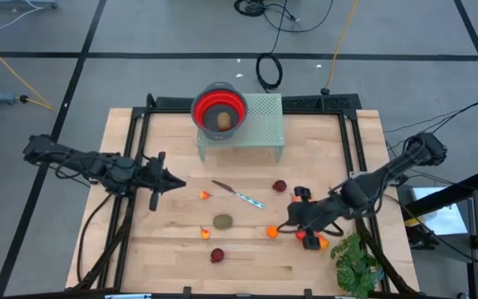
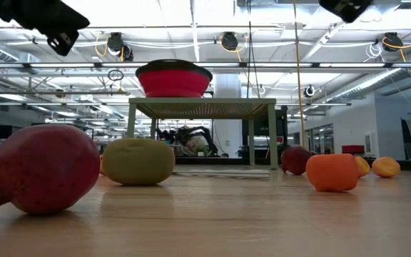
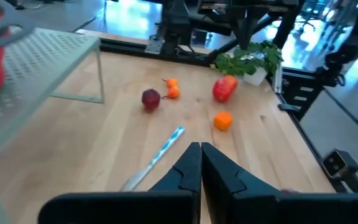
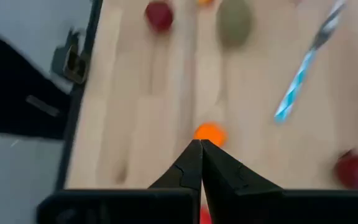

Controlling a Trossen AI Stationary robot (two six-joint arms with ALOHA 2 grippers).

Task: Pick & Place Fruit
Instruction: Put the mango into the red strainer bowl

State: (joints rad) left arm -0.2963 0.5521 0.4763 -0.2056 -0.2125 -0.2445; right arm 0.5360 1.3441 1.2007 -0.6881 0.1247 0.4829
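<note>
The right claw [image 1: 282,227] hangs above the table's right half with its fingers pressed together and nothing between them; in the right wrist view [image 4: 201,163] a small orange piece [image 4: 209,132] lies on the wood just beyond the tips. In the high view that orange piece [image 1: 271,232] sits just left of the claw. The left claw [image 1: 175,183] is also closed and empty, over the left half of the table [image 1: 139,241], pointing toward the middle.

The fruit is scattered across the centre and right. An olive oval [image 1: 222,221] lies mid-table, with a dark red ball [image 1: 217,255] nearer the front edge and a tiny orange bit [image 1: 204,232] to its left. Another tiny orange bit [image 1: 204,195] lies beside the knife [image 1: 239,194]. A second dark red ball [image 1: 280,186] sits right of the knife. One oval [image 1: 223,121] rests in the red bowl [image 1: 219,106] on the green rack [image 1: 260,124] at the back edge.

A leafy plant [image 1: 357,262] crowds the front right corner, close under the right arm. The front left stretch of wood is bare.
</note>
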